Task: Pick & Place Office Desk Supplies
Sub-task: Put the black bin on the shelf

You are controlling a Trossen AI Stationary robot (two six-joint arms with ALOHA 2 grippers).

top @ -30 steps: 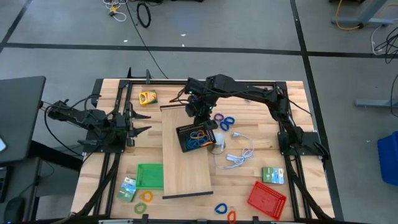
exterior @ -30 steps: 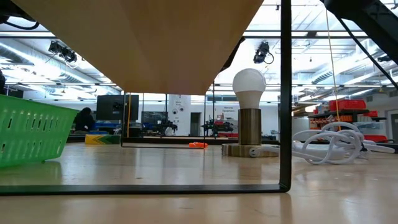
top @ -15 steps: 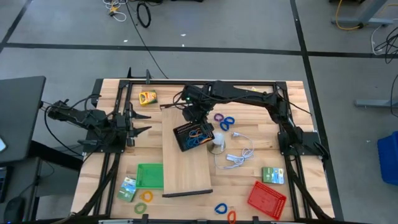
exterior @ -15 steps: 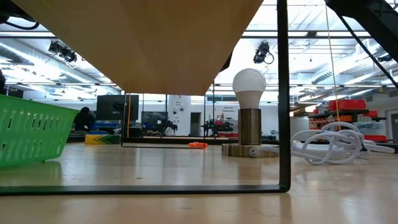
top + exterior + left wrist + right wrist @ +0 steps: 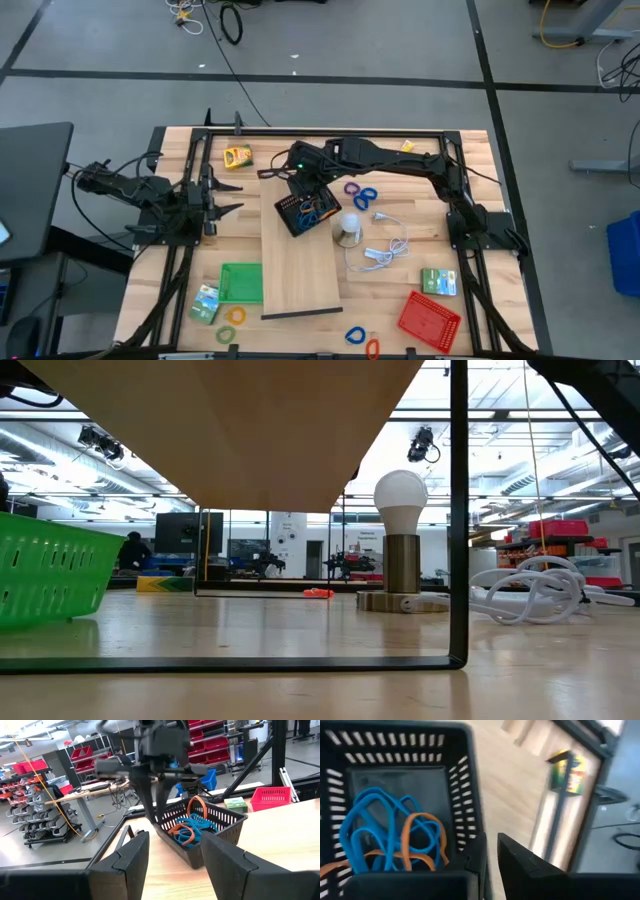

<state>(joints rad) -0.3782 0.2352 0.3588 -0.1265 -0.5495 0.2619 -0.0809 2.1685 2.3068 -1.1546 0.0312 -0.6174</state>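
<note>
A black mesh tray point(image 5: 307, 210) sits on the far end of the long pale board point(image 5: 300, 280). It holds blue and orange loop clips point(image 5: 395, 835). My right gripper point(image 5: 303, 186) reaches down from the far right and is slightly open at the tray's far-left corner. More clips, purple and blue point(image 5: 360, 193), lie on the table right of the tray. My left gripper point(image 5: 222, 200) waits open and level at the table's left side. It faces the tray point(image 5: 210, 827), with nothing between its fingers point(image 5: 131, 857). My right gripper has its fingers slightly parted at the tray's rim at a corner point(image 5: 162, 817). One finger point(image 5: 520, 865) is outside the slotted wall point(image 5: 476, 840) and the other is inside, hidden by the wall. The fingers slant down from the far right. As far as shows, the tray's bottom stays on the board.
A bulb lamp point(image 5: 349, 226) and a white cable point(image 5: 385, 250) lie right of the board. Toward the near edge are a green tray point(image 5: 241, 282), a red tray point(image 5: 429, 318) and green boxes point(image 5: 438, 281). A yellow box point(image 5: 237, 156) lies far left. Loose clips point(image 5: 357, 335) lie near the front edge.
My right gripper has gone toward the table's left and slightly toward the far edge, turning as it went. The black tray has slid with it along the board toward the far left and has turned about. The clips have stayed inside.
</note>
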